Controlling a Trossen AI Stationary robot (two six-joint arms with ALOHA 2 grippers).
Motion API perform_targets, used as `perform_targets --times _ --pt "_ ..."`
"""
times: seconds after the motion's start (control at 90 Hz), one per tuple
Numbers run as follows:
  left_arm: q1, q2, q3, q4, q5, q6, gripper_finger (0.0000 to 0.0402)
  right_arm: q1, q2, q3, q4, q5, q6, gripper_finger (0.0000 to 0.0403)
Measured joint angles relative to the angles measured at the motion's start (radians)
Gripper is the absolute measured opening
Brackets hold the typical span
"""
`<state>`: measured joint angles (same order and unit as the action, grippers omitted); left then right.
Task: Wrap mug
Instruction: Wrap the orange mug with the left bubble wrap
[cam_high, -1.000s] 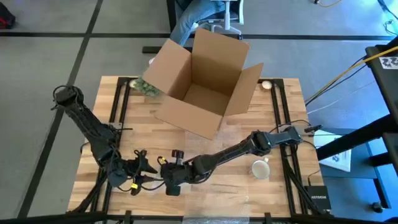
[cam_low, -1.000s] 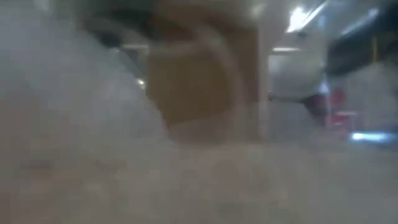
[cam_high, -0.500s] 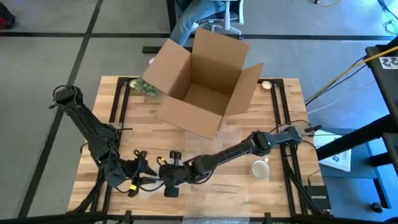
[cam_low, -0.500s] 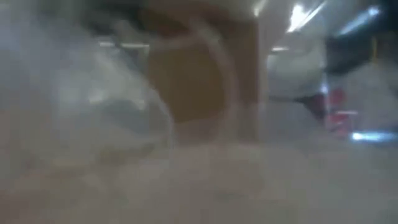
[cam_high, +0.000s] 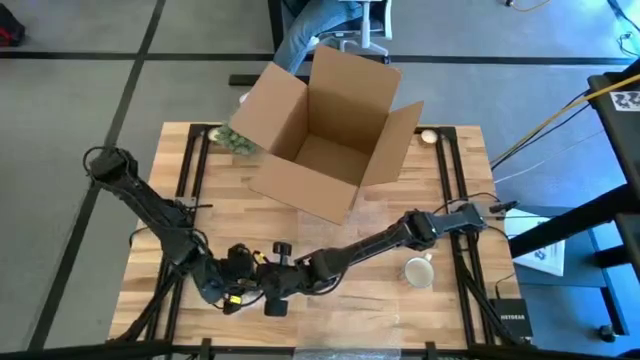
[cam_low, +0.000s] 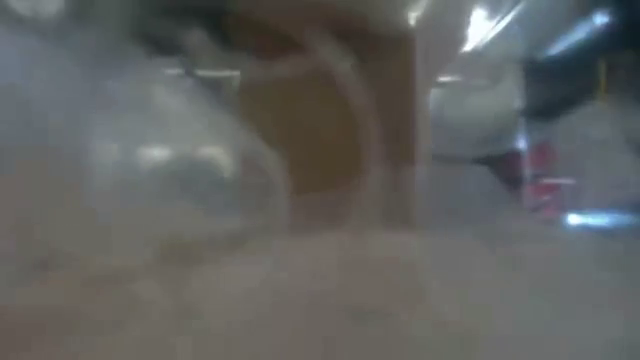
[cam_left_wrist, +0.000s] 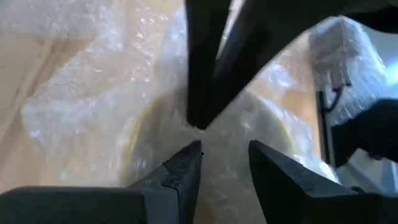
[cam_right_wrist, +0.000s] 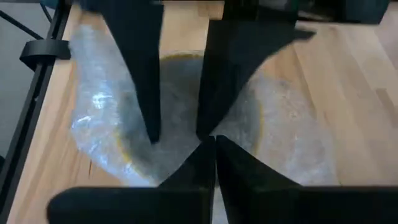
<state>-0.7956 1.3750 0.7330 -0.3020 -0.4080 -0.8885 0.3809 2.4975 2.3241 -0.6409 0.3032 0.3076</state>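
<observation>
Clear bubble wrap (cam_right_wrist: 93, 118) lies bunched on the table's near middle, over a round thing with a yellow rim (cam_right_wrist: 180, 57). My right gripper (cam_right_wrist: 215, 146) is shut at the wrap, reaching in from the right (cam_high: 272, 285). My left gripper (cam_left_wrist: 225, 155) stands open just left of it (cam_high: 240, 278), its fingertips down over the same bundle and facing the right gripper. A cream mug (cam_high: 418, 270) stands bare on its base on the table at the near right, beside my right arm. My right gripper has its two fingers closed together on the bubble wrap's top (cam_right_wrist: 214, 138), coming in low from the table's right. The fingers hide how many layers they hold. The wrap stays on the table. My left gripper's open fingertips (cam_right_wrist: 152, 127) stand at the wrap; whether they touch it, I cannot tell.
A large open cardboard box (cam_high: 325, 130) stands at the table's far middle, flaps spread. A green bundle (cam_high: 238, 142) lies beside its left flap. A small round thing (cam_high: 428, 136) sits at the far right. The low view is filled by blurred wrap (cam_low: 150, 200).
My left gripper has moved toward the table's right, closing in on my right gripper and the wrapped bundle. My right gripper has stayed where it was.
</observation>
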Motion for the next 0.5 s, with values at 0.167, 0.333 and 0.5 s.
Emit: perform_targets --times 0.167,0.333,0.5 --pt "0.013 0.021 0.000 0.005 0.005 -0.020 0.0120 0.000 -0.033 0.000 -0.021 -0.010 0.000 0.0001" --pt "0.013 0.024 0.005 0.007 0.005 -0.001 0.0120 0.000 -0.057 0.002 0.010 -0.054 0.000 0.0001" --pt "0.013 0.024 0.005 0.010 -0.017 -0.006 0.0120 -0.001 -0.021 0.003 0.077 -0.095 0.003 0.0001"
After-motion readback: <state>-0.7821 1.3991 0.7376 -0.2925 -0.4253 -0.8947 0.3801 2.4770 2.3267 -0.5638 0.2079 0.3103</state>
